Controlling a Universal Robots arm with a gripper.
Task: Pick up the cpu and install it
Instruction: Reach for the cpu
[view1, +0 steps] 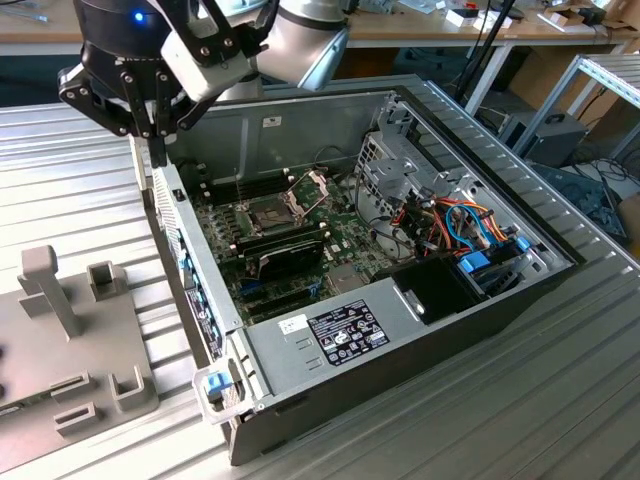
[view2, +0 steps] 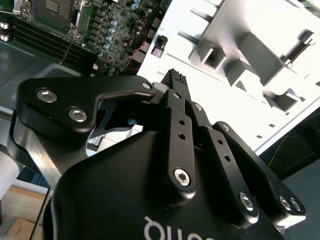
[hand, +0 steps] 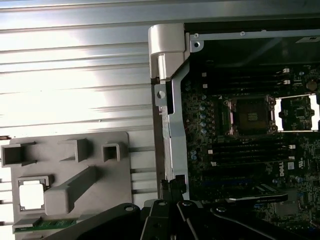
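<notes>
Gripper (view1: 158, 155) is pinched closed on nothing, hanging over the side wall of the one open PC case (view1: 300, 125). One cpu (hand: 31, 195), sitting in a square pocket of my grey holder plate (hand: 112, 190); one open socket (hand: 252, 116) on the board (hand: 197, 165) inside the case

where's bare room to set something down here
Bare ribbed table beside the computer case at the exterior view's lower right, and past the grey fixture tray at its upper left. Crowded inside the case and on the tray.
</notes>
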